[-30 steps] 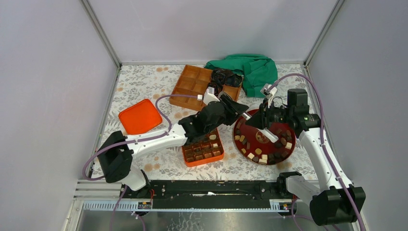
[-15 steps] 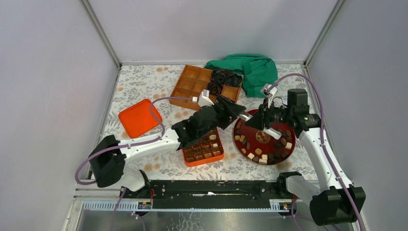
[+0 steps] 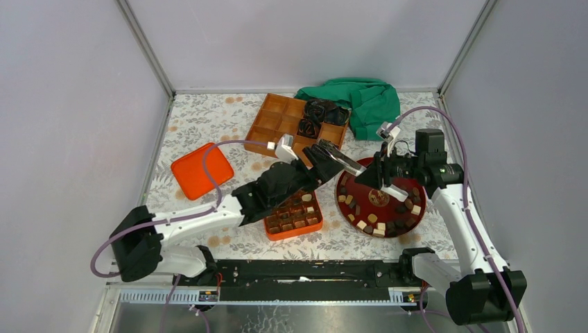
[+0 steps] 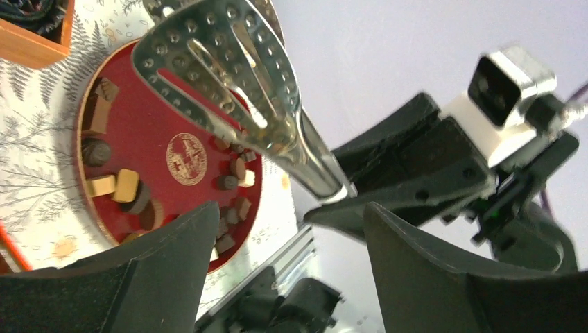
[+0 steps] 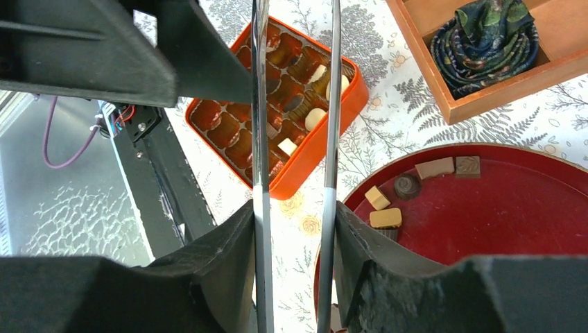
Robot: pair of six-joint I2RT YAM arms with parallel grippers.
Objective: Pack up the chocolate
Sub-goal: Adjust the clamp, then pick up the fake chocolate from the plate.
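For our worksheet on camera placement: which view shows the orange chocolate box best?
Right wrist: the orange box shows its compartments plainly, crossed by thin tongs and partly covered by a black gripper finger. In the top external view the left arm hides its far part; the left wrist view catches barely an edge.

light: bright, even | shadows: faint | glare: tongs (image 4: 272, 78) | blur: wrist foregrounds soft

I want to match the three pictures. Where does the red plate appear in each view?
Top external: the red plate lies right of centre.
Left wrist: the plate is in the left half, behind the tongs.
Right wrist: the plate is in the lower right corner.
Shared landmark: the wooden box, visible in all three.
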